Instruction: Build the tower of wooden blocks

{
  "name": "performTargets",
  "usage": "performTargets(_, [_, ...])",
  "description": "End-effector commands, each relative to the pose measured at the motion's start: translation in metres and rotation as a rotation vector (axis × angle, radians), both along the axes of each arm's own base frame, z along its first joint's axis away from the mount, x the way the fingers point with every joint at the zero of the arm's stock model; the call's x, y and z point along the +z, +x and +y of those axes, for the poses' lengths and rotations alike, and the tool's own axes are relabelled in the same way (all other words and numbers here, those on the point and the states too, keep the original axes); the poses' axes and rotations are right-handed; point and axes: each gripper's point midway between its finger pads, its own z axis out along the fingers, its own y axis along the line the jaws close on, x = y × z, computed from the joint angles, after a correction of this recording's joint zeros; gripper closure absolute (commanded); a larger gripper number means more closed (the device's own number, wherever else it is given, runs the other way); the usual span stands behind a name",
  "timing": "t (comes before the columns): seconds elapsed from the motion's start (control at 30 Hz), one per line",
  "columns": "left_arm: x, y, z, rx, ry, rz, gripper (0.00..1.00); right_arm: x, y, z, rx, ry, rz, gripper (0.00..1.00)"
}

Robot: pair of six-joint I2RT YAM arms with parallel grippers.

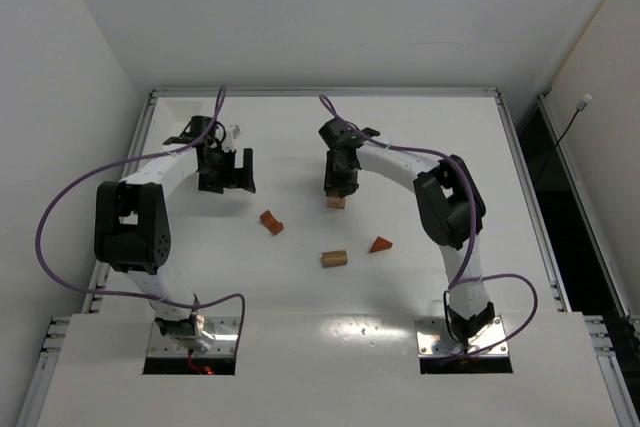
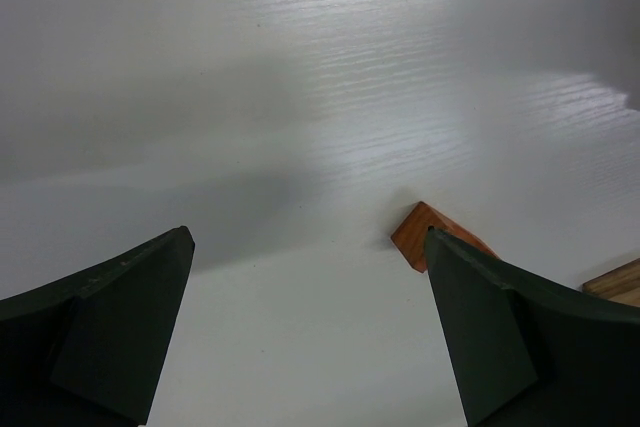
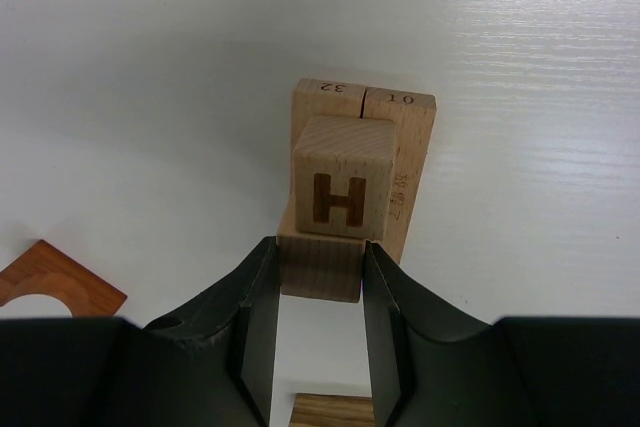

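Right gripper (image 3: 318, 259) is clamped on a lower pale block of the wood block tower (image 3: 345, 182), which stands mid-table (image 1: 430, 137) toward the far side. Top cube reads "H"; the two blocks behind read "32" and "10". Loose pieces: reddish-brown arch piece (image 1: 271, 222) to its left, tan block (image 1: 333, 258) and reddish wedge (image 1: 380, 245) nearer the bases. Left gripper (image 1: 228, 172) is spread wide, holding nothing, well left of the tower.

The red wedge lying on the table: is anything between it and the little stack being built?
Nothing lies on the table between the red wedge and the wood block tower. Only the right end effector stands over the tower, shut on a pale block there.
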Motion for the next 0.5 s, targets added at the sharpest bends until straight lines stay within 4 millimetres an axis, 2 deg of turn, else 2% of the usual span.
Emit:
performTargets(0.0, [0.013, 0.014, 0.001, 0.009, -0.023, -0.042, 0.01, 0.014, 0.019, 0.002, -0.017, 0.020, -0.059, 0.98])
performTargets(0.1, [0.013, 0.014, 0.001, 0.009, -0.023, -0.042, 0.01, 0.010, 0.016, 0.001, -0.014, 0.021, -0.045, 0.82])
performTargets(0.13, [0.013, 0.014, 0.001, 0.009, -0.023, -0.042, 0.01, 0.010, 0.015, 0.003, -0.010, 0.028, -0.041, 0.73])
performTargets(0.2, [0.013, 0.014, 0.001, 0.009, -0.023, -0.042, 0.01, 0.008, 0.012, 0.001, -0.010, 0.023, -0.033, 0.62])
performTargets(0.27, [0.013, 0.014, 0.001, 0.009, -0.023, -0.042, 0.01, 0.012, 0.013, 0.002, -0.010, 0.028, -0.040, 0.47])
performTargets(0.3, [0.013, 0.014, 0.001, 0.009, -0.023, -0.042, 0.01, 0.009, 0.011, 0.000, -0.010, 0.023, -0.033, 0.34])
performTargets(0.47, [0.013, 0.014, 0.001, 0.009, -0.023, -0.042, 0.01, 0.009, 0.007, 0.002, 0.019, 0.040, -0.032, 0.26])
